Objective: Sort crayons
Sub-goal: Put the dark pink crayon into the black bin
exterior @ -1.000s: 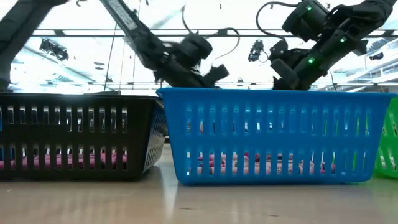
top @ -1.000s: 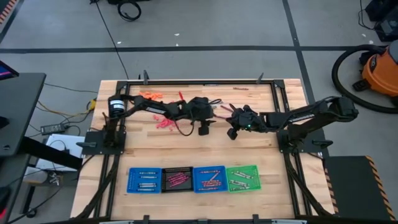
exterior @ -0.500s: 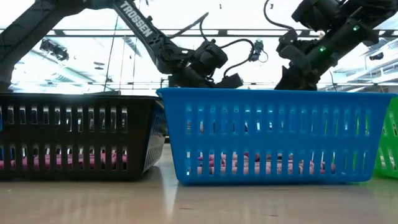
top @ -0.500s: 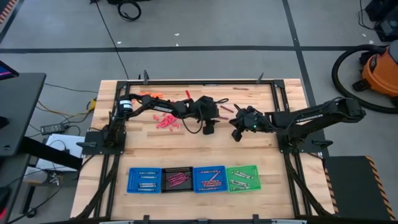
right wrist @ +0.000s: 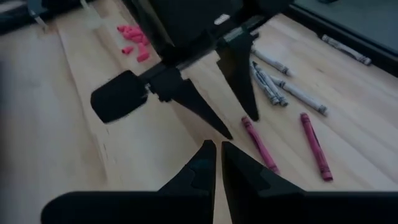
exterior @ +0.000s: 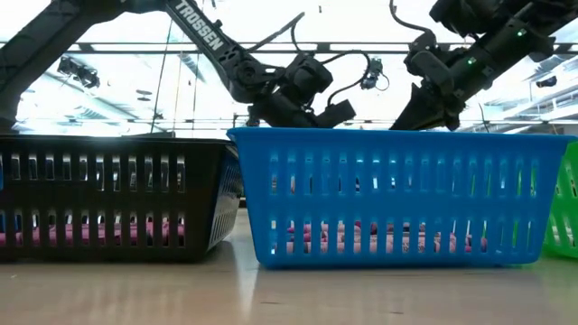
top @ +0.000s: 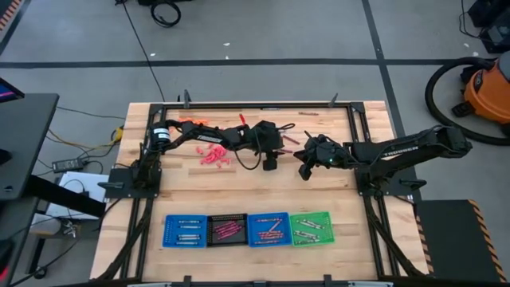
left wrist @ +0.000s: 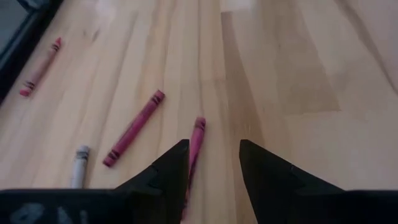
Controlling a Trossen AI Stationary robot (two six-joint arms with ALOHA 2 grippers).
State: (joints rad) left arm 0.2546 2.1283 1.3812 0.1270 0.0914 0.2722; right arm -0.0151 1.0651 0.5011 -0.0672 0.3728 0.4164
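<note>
In the low view, the blue tray (exterior: 397,194) hides both gripper tips; in the left wrist view, a magenta crayon (left wrist: 193,152) runs behind the left gripper's finger (left wrist: 168,171).

A: Any text showing anywhere?
B: Just one. "TROSSEN" is reading in white caps along the left arm (exterior: 203,29), low view, running down its dark upper link.
A: High view, same arm?
B: White marks are showing on the right arm (top: 398,148) there, prob. the same brand, but too small to read. Nothing else legible, incl. crayon wrappers (left wrist: 133,128).
</note>
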